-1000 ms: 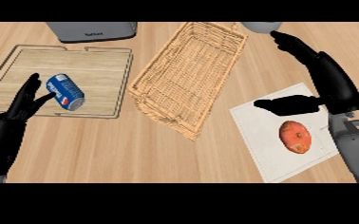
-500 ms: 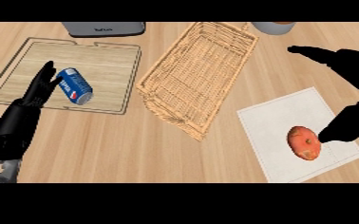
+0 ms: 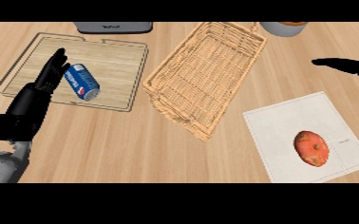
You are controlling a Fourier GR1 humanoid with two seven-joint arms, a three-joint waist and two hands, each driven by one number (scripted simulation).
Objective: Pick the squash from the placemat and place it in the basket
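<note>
**Ana:** Hands first, going left to right. What do you see?

**Ben:** Left hand [image 3: 42, 83] stands at the left edge over the cutting board [image 3: 105, 59], fingers straight and up, holding nothing, resting. A blue soda can [image 3: 82, 81] lies on its side just beside those fingers. Behind the board sits a grey appliance [image 3: 113, 26], cut off by the top edge.

**Ana:** And the middle?

**Ben:** Basket [image 3: 210, 73], woven, long and shallow, lying at a slant with nothing inside that I can see. Past its far corner there is a grey pot [image 3: 284, 27].

**Ana:** Then the squash.

**Ben:** Squash [image 3: 312, 148] lies on the white placemat [image 3: 280, 133] at the lower right, well apart from the basket. It is orange, oval, and looks smooth and hard, so I judge it stiff, of modest weight, and a bit slippery. It could roll on its rounded belly.

**Ana:** Where would you take it?

**Ben:** Across the narrow middle, fingers on one long side and thumb on the other.

**Ana:** Right hand?

**Ben:** Right hand [image 3: 336, 65] shows only as a dark tip at the right edge, above the placemat and clear of the squash. I cannot tell whether it is open.

**Ana:** Room?

**Ben:** Tabletop [image 3: 126, 147] is bare pale wood between placemat and basket.
</note>
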